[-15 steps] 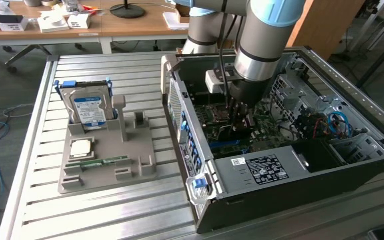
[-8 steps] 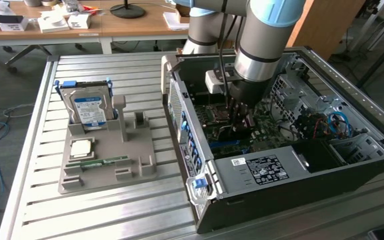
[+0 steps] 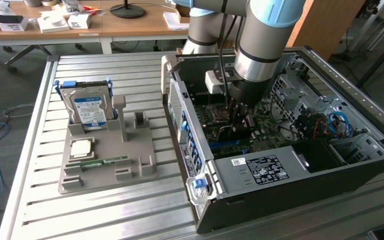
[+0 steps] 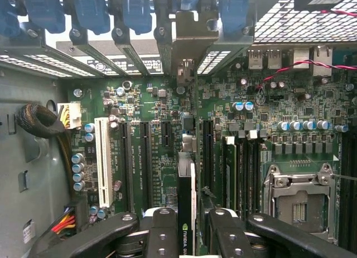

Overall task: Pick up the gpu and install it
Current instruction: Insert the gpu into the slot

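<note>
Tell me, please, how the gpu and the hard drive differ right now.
The gpu is clamped in the end effector; the hard drive is untouched. The gpu hangs inside the case over the motherboard; the hard drive stands in the grey holder on the table. The gpu is black; the hard drive is silver with a blue-white label. Both are flat computer parts.

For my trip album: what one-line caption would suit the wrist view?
The pincer grips the gpu edge-on over the green motherboard inside the computer case.
</note>
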Motion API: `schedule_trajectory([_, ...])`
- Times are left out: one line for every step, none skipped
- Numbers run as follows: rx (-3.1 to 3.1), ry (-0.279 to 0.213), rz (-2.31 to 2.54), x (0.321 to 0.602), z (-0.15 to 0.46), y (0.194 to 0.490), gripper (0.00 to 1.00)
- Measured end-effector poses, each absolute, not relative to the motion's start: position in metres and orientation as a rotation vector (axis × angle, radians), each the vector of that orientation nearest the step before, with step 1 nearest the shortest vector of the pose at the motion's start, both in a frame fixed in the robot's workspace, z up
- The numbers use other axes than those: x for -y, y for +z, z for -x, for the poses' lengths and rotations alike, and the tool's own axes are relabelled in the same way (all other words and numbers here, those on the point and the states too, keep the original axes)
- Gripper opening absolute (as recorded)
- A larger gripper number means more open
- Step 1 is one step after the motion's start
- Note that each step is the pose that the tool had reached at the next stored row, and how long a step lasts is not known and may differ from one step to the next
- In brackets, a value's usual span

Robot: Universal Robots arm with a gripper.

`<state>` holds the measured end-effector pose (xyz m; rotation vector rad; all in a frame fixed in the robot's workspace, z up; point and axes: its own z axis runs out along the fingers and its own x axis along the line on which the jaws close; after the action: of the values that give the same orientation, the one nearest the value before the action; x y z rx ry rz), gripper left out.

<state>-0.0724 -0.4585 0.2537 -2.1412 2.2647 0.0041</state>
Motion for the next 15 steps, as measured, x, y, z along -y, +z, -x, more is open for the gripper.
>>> schedule_trajectory([-2.265,0.004,2.141,0.4585,0.0724,0.2538,0.26])
schedule_trajectory([-2.265,0.004,2.141,0.4585,0.0724,0.2538,0.26])
schedule_trajectory([-2.265,0.004,2.141,0.4585,0.0724,0.2538,0.26])
schedule_trajectory([-2.265,0.004,2.141,0.4584,0.0724,0.2538,0.26])
schedule_trajectory([-2.265,0.004,2.141,0.4584,0.0725,0.2537,0.26])
schedule_trajectory([-2.264,0.003,2.141,0.4584,0.0726,0.2537,0.26])
schedule_trajectory([-2.264,0.003,2.141,0.4584,0.0728,0.2537,0.26])
schedule_trajectory([-2.264,0.003,2.141,0.4584,0.073,0.2537,0.26])
schedule_trajectory([-2.264,0.003,2.14,0.4584,0.0733,0.2537,0.26])
schedule_trajectory([-2.264,0.002,2.14,0.4584,0.0735,0.2537,0.26])
schedule_trajectory([-2.264,0.002,2.141,0.4585,0.0735,0.2537,0.26])
schedule_trajectory([-2.264,0.002,2.141,0.4584,0.0735,0.2537,0.26])
schedule_trajectory([-2.263,0.002,2.14,0.4584,0.0736,0.2537,0.26])
schedule_trajectory([-2.264,0.002,2.14,0.4584,0.0736,0.2537,0.26])
schedule_trajectory([-2.264,0.002,2.14,0.4584,0.0736,0.2537,0.26])
